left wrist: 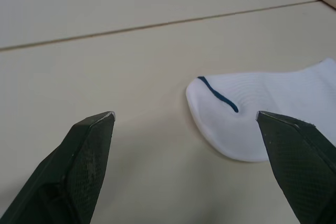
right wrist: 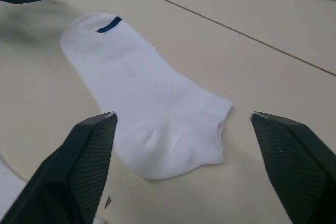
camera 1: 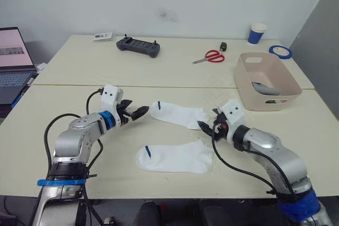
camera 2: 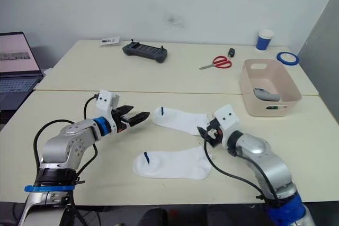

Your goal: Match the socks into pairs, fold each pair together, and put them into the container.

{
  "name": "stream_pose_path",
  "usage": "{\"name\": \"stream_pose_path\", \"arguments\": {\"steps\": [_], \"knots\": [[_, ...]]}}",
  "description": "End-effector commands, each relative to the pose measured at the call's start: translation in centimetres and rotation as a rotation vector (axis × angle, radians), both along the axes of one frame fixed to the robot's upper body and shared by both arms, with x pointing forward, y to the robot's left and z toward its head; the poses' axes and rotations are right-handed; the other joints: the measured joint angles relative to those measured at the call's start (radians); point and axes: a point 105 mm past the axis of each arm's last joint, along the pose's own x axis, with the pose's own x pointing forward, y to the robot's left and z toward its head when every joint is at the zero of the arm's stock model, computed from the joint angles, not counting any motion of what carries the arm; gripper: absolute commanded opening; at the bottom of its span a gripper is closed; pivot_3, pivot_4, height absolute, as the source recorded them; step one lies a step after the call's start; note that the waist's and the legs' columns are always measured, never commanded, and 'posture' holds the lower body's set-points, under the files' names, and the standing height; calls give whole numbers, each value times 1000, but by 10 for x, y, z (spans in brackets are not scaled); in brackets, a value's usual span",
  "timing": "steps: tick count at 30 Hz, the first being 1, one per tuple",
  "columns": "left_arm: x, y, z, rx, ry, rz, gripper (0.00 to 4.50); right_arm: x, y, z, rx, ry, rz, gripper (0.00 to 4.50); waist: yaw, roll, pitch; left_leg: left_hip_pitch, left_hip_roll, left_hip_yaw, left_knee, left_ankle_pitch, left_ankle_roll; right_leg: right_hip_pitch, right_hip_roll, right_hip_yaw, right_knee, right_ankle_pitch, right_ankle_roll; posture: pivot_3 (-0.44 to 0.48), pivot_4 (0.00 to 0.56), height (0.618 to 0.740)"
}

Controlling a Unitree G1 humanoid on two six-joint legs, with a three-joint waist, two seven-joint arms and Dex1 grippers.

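far white sock between two open grippers

left gripper [camera 1: 139,113] spread wide just short of the far white sock's [camera 1: 179,114] toe; right gripper [camera 1: 204,126] wide at its cuff. near white sock [camera 1: 175,157] lies flat below. container [camera 1: 266,80] holds grey.

Laptop [camera 1: 13,64], controller [camera 1: 138,46], scissors [camera 1: 210,56], blue cup [camera 1: 257,33], tape roll [camera 1: 279,52].

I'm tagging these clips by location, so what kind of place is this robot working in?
Probably an office or lab workspace rather than a home: pale tables pushed together against a bare wall, an open laptop, and a handheld controller beside scissors and a tape roll.
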Motion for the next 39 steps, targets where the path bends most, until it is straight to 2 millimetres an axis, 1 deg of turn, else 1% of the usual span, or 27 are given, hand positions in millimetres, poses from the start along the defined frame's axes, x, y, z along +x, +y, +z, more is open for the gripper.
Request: {"name": "stream_pose_path", "arguments": {"steps": [1, 3, 6, 9, 12, 15, 16, 18, 21, 24, 27, 28, 30, 31, 34, 37, 39], "knots": [[12, -9, 3, 1, -14, -35, 4500, 15, -2, 4, -6, -37, -51, 4443, 0, 0, 0, 0, 0, 0, 0, 0, 0, 0, 0, 0, 0, 0, 0, 0, 150, 740], [20, -11, -1, 5, 4, -25, 4500, 23, -4, 2, -2, -36, -80, 4443, -1, 0, 0, 0, 0, 0, 0, 0, 0, 0, 0, 0, 1, 0, 0, 0, 150, 740], [29, -19, -2, -22, 31, -37, 4500, 31, -5, 0, 19, -21, -112, 4443, -3, 0, 0, 0, 0, 0, 0, 0, 0, 0, 0, 0, 1, 0, 0, 0, 150, 740], [33, -25, -9, -22, 91, -62, 3861, 35, -6, -7, 39, 19, -135, 4468, -3, 0, 0, 0, 0, 0, 0, 0, 0, 0, 0, 0, 1, 0, 0, 0, 150, 740], [31, -29, -19, 6, 130, -97, 2909, 35, -5, -15, 36, 53, -131, 4468, -3, 0, 0, 0, 0, 0, -1, 0, 0, 0, 0, 0, 1, 1, -1, 0, 150, 740], [30, -33, -23, 13, 141, -118, 1981, 33, 1, -20, 27, 67, -106, 4468, -4, 0, 0, 0, 0, 0, -1, 0, 0, 0, 0, 0, 1, 1, -1, 0, 150, 740], [29, -34, -24, 14, 144, -125, 1599, 32, 2, -20, 27, 69, -100, 4058, -4, 0, 0, 0, 0, 0, -1, 0, 0, 0, 0, 0, 1, 1, -1, 0, 150, 740], [27, -36, -27, 18, 150, -135, 1008, 30, 6, -22, 28, 77, -86, 3516, -4, 0, 0, 0, 0, 0, -1, 0, 0, 0, 0, 0, 1, 1, -1, 0, 150, 740], [23, -36, -31, 30, 155, -146, 16, 28, 10, -24, 28, 80, -70, 2374, -4, 0, 0, 0, 0, 0, 0, 0, 0, 0, 0, 0, 1, 1, -1, 0, 150, 740], [21, -35, -31, 30, 151, -144, 0, 28, 11, -23, 31, 77, -64, 1327, -4, 0, 0, 0, 0, 0, 0, 0, 0, 0, 0, 0, 1, 1, -1, 0, 150, 740], [20, -30, -24, 20, 130, -126, 0, 26, 12, -20, 36, 69, -56, 216, -4, 0, 0, 1, 0, 0, 0, 0, 0, 0, 0, 0, 1, 1, -1, 0, 150, 740], [19, -27, -19, 11, 115, -118, 0, 26, 12, -19, 44, 64, -51, 49, -4, 0, 0, 1, 0, 0, 0, 0, 0, 0, 0, 0, 1, 1, -1, 0, 150, 740], [15, -24, -10, -3, 95, -108, 0, 23, 14, -15, 57, 54, -33, 49, -6, 0, 0, 1, 1, 0, 0, 0, 0, 0, 0, 0, 1, 1, -1, 0, 150, 740], [12, -24, -2, -23, 72, -111, 0, 20, 16, -10, 69, 38, -15, 49, -7, 0, 0, 1, 1, 0, -1, 0, 0, 0, 0, 0, 1, 1, -1, 0, 150, 740], [4, -24, 14, -65, 39, -114, 0, 13, 20, 2, 92, 4, 28, 49, -7, 1, 0, 0, 1, 0, -1, 0, 0, 0, 1, 0, 1, 1, -1, 0, 150, 740], [-19, -19, 42, -142, 16, -125, 0, -9, 24, 25, 143, -31, 141, 49, -7, 1, 0, 0, 1, -1, -1, 0, 0, -1, 0, 0, 1, 0, 0, 0, 150, 740], [-39, -15, 52, -170, 23, -142, 0, -24, 22, 35, 173, -28, 205, 49, -9, 1, 0, 0, 2, -1, -1, 0, 0, 0, 0, 0, 1, 0, 0, 0, 150, 740]]}}
